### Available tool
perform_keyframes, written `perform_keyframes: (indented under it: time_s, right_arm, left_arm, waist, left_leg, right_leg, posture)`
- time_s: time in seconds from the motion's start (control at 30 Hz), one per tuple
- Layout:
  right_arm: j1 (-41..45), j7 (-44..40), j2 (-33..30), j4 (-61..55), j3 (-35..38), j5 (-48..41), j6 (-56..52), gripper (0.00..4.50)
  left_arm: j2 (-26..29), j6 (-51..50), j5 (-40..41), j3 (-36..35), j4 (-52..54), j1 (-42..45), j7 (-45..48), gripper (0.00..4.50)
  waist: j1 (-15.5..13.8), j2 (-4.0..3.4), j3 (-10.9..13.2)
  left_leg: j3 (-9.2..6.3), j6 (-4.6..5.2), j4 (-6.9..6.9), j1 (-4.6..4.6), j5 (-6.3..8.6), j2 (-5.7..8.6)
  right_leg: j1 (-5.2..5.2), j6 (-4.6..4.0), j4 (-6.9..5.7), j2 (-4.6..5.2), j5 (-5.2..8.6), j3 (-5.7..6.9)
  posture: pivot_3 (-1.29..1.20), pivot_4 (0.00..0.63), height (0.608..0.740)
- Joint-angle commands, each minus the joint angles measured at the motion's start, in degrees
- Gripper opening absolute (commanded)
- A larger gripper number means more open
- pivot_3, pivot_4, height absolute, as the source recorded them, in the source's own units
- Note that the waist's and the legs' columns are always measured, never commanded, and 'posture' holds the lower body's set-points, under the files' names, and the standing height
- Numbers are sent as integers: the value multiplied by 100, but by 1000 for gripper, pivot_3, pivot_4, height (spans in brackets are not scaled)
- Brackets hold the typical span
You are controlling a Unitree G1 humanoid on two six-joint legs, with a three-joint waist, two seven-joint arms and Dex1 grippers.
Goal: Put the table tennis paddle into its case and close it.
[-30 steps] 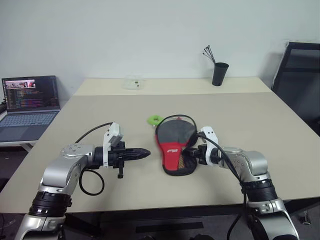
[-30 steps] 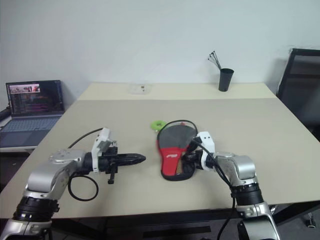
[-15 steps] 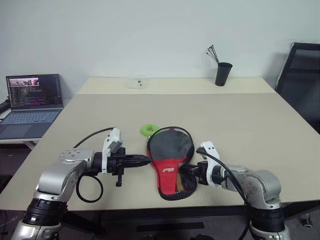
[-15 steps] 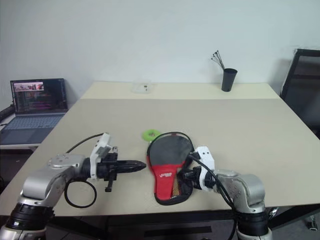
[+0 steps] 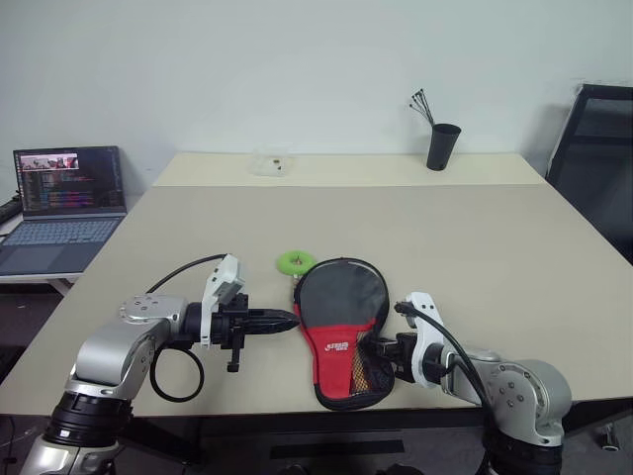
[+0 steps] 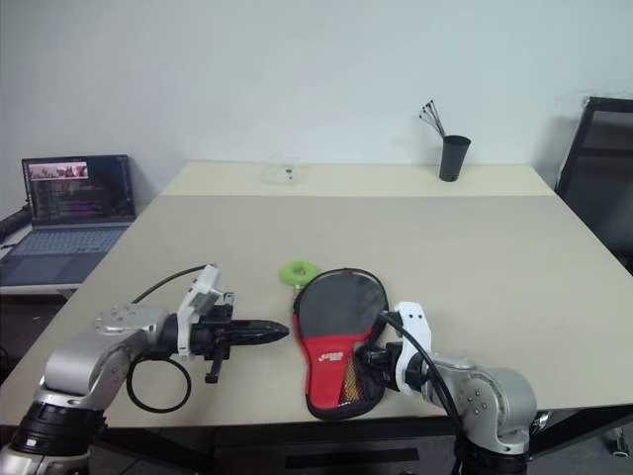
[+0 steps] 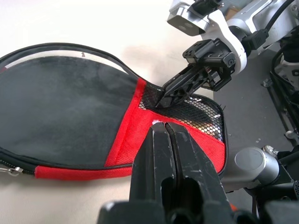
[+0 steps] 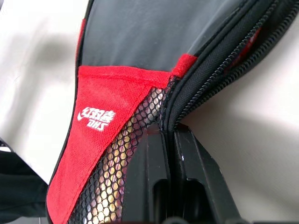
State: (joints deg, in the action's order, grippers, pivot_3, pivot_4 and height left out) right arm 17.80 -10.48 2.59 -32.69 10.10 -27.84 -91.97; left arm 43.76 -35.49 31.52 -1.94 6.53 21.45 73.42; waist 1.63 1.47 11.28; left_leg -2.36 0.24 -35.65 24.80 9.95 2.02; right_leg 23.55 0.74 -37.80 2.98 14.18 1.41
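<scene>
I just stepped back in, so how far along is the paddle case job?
Paddle seems already inside: wood shows through the case's mesh. In hand: the right tool is shut on the case's edge by the mesh; the left tool waits shut beside it. Left: the zipper still gapes.

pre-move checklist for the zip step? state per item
1. Right gripper shut on the case edge at the mesh section: ok.
2. Left gripper shut, empty, beside the case's red panel: ok.
3. Table tennis paddle inside: light wood shows through the mesh; full seating cannot tell.
4. Zip closed: not ok, it gapes in the right wrist view.
5. Zip pull located, at the round end: ok.
6. Green ring attached to the zip pull: ok.
</scene>
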Motion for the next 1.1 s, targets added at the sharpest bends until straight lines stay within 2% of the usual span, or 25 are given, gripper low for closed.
perform_keyframes:
  time_s: [0.03,0.33,0.47,0.6,0.77,0.8,0.97,1.1]
  right_arm:
    - [-143,103,100,-226,37,-85,-53,9]
    - [-254,250,222,-323,17,-173,-53,9]
    - [-177,285,125,-443,59,-145,-53,1145]
    - [140,-182,-641,-1004,-257,-446,-53,2511]
    - [584,-842,-1275,-1316,-105,-1165,-53,4341]
    - [686,-960,-1368,-1307,-30,-1295,-53,4459]
    - [1175,-1302,-1745,-936,91,-1485,160,4459]
    - [1493,-1367,-1939,-75,-746,-1014,1209,4459]
  left_arm:
    - [110,114,47,-33,77,60,78,0]
    - [135,204,8,-38,7,59,111,0]
    - [116,235,-4,-38,-12,56,98,0]
    - [114,251,-5,-67,-47,30,83,0]
    - [87,236,6,-74,-70,32,36,0]
    - [77,232,5,-77,-82,45,14,0]
    - [2,244,-22,-150,-217,166,-254,0]
    - [-300,637,-383,-342,-742,531,-1121,0]
  waist:
    - [0,0,0]
    - [1,0,0]
    - [1,0,0]
    - [1,-2,2]
    - [6,-1,2]
    - [4,0,2]
    - [1,1,3]
    - [-2,1,2]
  left_leg:
    - [0,0,2,0,0,0]
    - [0,0,18,0,0,0]
    - [0,0,22,0,0,0]
    - [1,0,23,0,0,2]
    - [-2,1,28,-1,0,0]
    - [-2,1,31,-1,-1,0]
    - [-2,1,34,-1,-1,1]
    - [-7,1,34,-1,-1,0]
  right_leg:
    - [0,0,2,0,0,0]
    - [1,-3,11,0,2,2]
    - [2,-4,14,0,3,3]
    - [3,-4,14,2,3,3]
    - [3,-7,14,1,5,8]
    - [3,-7,14,1,6,10]
    - [1,-1,17,2,3,13]
    - [0,-5,16,2,4,20]
  posture:
    - [0,150,740]
    - [0,150,740]
    - [0,150,740]
    - [0,150,740]
    - [0,150,740]
    - [0,150,740]
    - [0,150,740]
    - [0,150,740]
